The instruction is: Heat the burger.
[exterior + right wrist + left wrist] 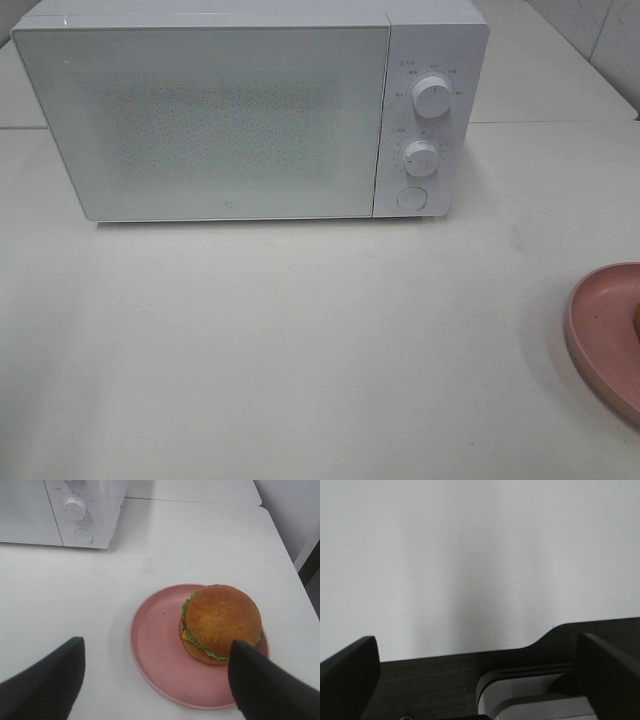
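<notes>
- Microwave point(250, 115): white, upright at the upper centre of the exterior high view, door shut. Two round dials point(432, 96) sit one above the other on its right panel, with a round button point(411, 197) below them.
- Table point(300, 350): white; it carries the microwave and the plate.
- Pink plate point(603, 338): at the right edge of the exterior high view, partly cut off by the frame, well apart from the microwave.
- Burger point(221, 623): in the right wrist view it rests on the pink plate, toward the plate's right half, bun top up, green lettuce and yellow cheese showing at the side.
- Right gripper point(155, 680): jaws spread wide, holding nothing; dark fingers point(45, 685) show at the lower corners of the right wrist view, above the plate, not touching the burger.
- Left gripper point(480, 675): jaws spread wide, nothing between them; bare white surface ahead.
</notes>
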